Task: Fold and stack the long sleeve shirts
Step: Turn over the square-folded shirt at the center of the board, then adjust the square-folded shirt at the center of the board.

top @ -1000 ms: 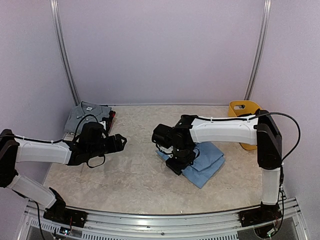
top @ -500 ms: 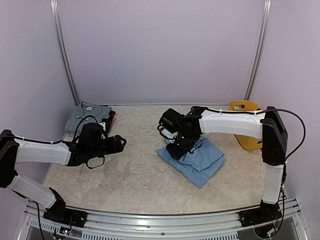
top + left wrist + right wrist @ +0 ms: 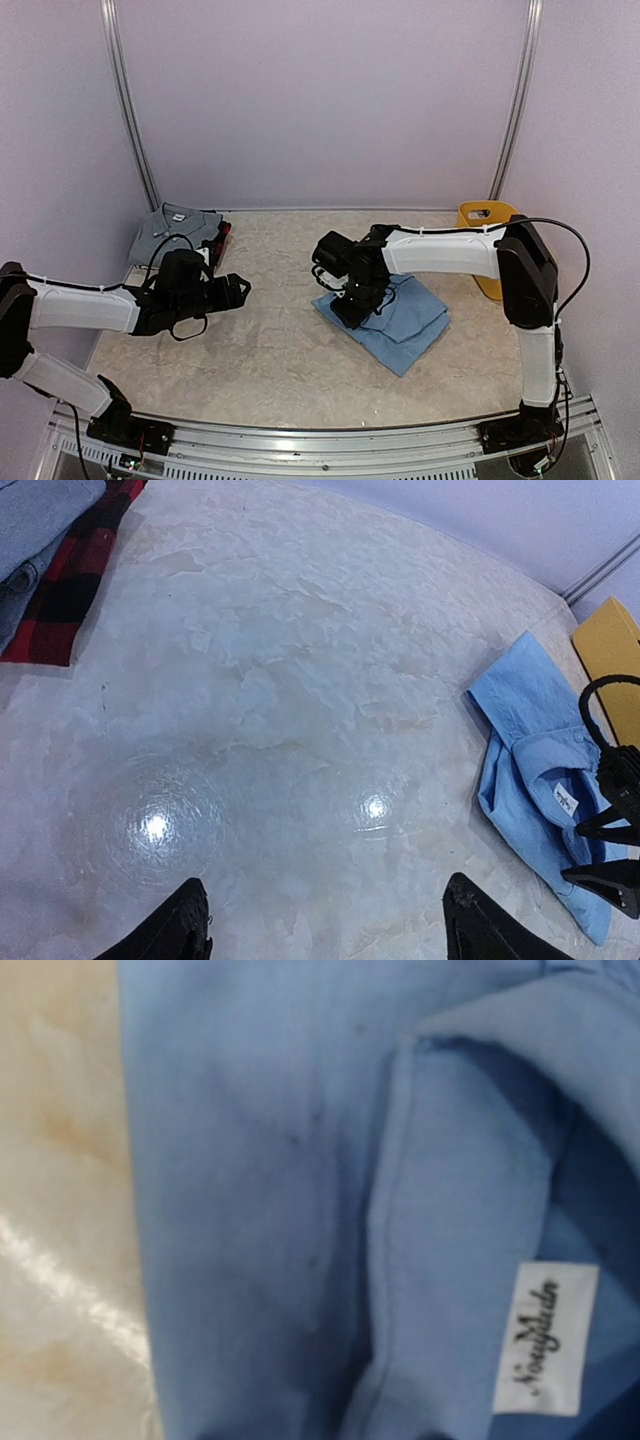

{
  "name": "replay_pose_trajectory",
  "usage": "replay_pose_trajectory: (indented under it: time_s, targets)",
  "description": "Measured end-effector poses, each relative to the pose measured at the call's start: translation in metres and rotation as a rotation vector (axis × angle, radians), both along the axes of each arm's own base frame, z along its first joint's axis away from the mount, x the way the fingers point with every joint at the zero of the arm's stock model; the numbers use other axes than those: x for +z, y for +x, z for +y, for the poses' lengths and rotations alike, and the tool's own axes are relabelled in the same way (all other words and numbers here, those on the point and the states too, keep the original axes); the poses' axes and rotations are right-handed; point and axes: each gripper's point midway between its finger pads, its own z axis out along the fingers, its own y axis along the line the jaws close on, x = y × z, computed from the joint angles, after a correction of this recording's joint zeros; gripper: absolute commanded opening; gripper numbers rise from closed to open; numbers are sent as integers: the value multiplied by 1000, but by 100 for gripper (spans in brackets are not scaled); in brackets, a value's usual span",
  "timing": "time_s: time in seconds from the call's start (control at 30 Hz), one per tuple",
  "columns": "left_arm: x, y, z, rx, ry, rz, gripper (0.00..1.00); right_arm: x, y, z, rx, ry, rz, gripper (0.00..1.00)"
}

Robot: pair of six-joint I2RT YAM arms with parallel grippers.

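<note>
Resembles a robot lab cell. Boxed by lilac panels and metal posts behind the marbled surface.

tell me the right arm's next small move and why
Probably lower the right gripper and pinch the light blue shirt at its collar edge: it hangs close over that folded shirt, which lies apart from the grey shirt stacked on the plaid shirt.

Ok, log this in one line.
left gripper open | right gripper at light blue shirt collar, grip unclear | grey shirt on plaid shirt
</note>
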Motion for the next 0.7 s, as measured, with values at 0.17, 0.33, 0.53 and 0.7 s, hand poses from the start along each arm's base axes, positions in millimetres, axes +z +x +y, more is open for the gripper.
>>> replay_pose_trajectory:
  time_s: [0.17,0.33,0.53,0.7]
  targets:
    - [-1,0,1,1,1,2,76,-2,5,-4,-9,-5,-2,43]
    - [-3,-1,1,0,3,6,76,-2,12,-9,-26,-9,-6,42]
    - [-4,-2,2,2,0,6,76,-3,16,-11,-32,-11,-12,39]
    - [-4,-2,2,2,-3,3,76,-9,16,-15,-34,-33,-13,33]
